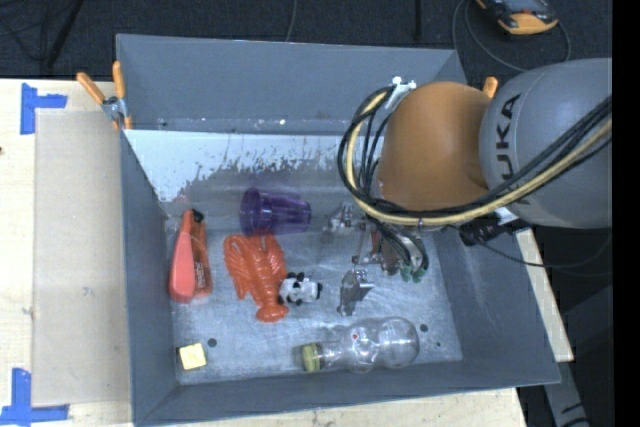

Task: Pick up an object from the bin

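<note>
My gripper (347, 257) hangs low over the bin's middle right, under the orange wrist cover. Its two metal fingertips (350, 293) stand apart, so it is open, and I see nothing between them. A small black-and-white toy animal (298, 290) lies just left of the nearer fingertip, apart from it. A clear plastic bottle with a greenish cap (365, 347) lies on its side below the gripper, near the front wall. A purple cup (272, 211) lies tipped over to the upper left of the gripper.
An orange lobster toy (255, 275) lies left of the toy animal. A red squeeze bottle (188, 260) lies along the left wall, and a small yellow cube (192, 356) sits in the front left corner. The arm and its cables cover the bin's right side.
</note>
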`<state>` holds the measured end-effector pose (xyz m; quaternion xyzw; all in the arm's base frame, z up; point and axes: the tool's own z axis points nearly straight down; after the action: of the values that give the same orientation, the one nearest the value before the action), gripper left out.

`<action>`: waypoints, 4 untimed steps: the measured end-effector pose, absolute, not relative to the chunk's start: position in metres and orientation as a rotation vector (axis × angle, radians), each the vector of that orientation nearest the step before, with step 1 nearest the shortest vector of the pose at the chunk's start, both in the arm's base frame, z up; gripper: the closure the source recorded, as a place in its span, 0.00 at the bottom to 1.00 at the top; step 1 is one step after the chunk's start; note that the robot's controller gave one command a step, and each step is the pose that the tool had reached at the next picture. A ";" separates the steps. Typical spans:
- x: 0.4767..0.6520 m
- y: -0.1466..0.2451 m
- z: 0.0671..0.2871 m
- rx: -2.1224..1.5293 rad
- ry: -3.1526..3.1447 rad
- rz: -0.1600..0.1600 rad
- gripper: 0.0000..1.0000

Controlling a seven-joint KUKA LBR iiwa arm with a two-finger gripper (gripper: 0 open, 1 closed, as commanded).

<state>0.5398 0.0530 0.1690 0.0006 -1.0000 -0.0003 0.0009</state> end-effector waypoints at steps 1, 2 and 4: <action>0.538 0.084 0.104 0.112 -3.143 0.000 0.00; 0.541 0.092 0.076 0.154 -3.142 -0.001 0.00; 0.546 0.096 0.082 0.146 -3.145 -0.002 0.00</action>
<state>0.5462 0.0964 0.0819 0.0462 -0.9989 -0.0008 -0.0033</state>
